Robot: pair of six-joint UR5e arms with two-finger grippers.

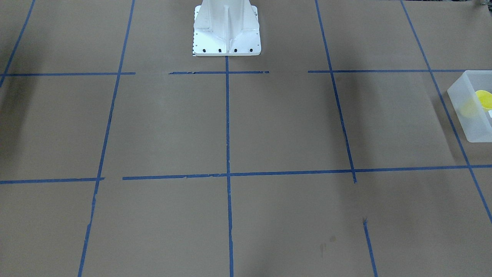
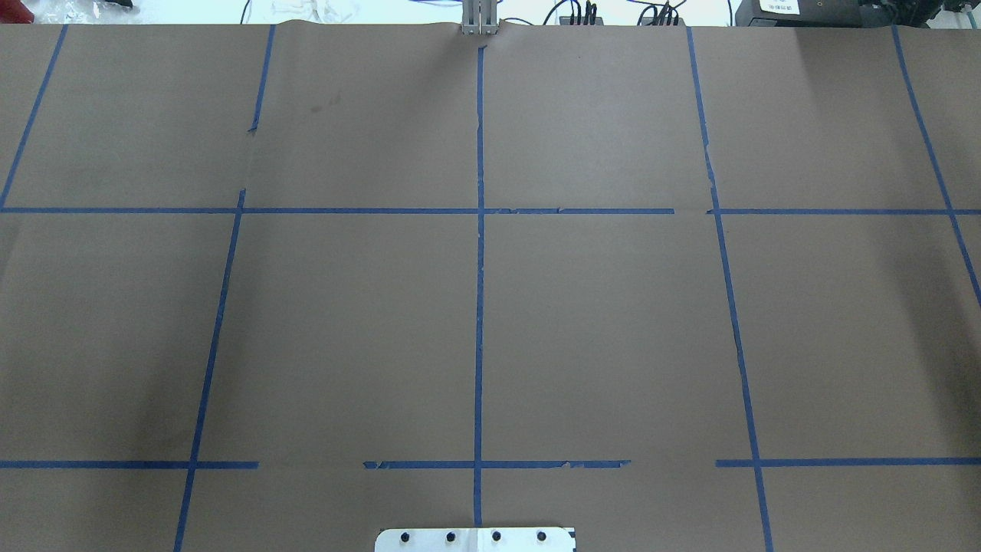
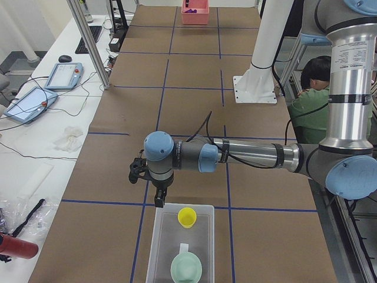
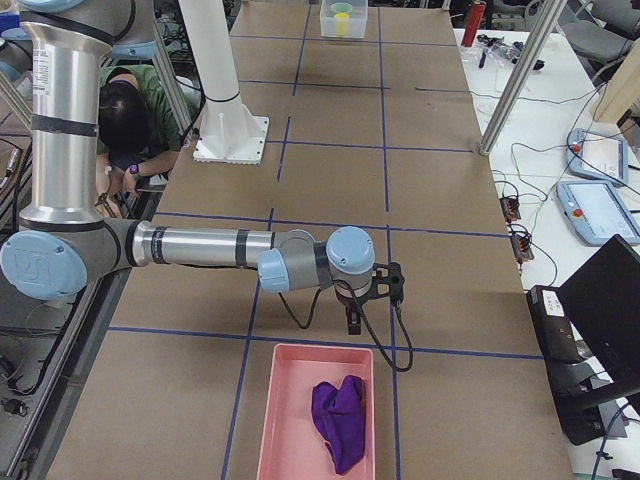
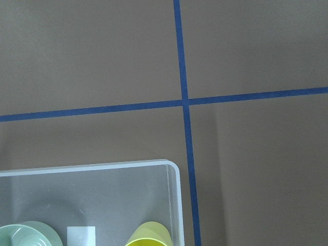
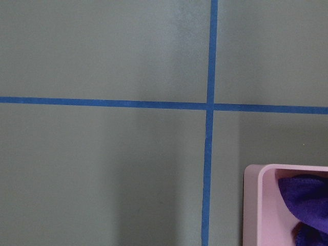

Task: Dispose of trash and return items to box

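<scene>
Frosted and translucent, the straight-walled box (image 3: 199, 244) sits nearest, at the left end of the table (image 3: 188, 71). It holds the yellow cup (image 3: 187, 216) and the round mint bowl (image 3: 186, 268), both cut off in the left wrist view. The left gripper (image 3: 159, 199) hangs near the box's far rim. The right gripper (image 4: 353, 322) hangs near a pink tray (image 4: 290, 420) holding crumpled purple cloth (image 4: 340, 415). Their fingers seem empty, but how far they are spread cannot be told.
</scene>
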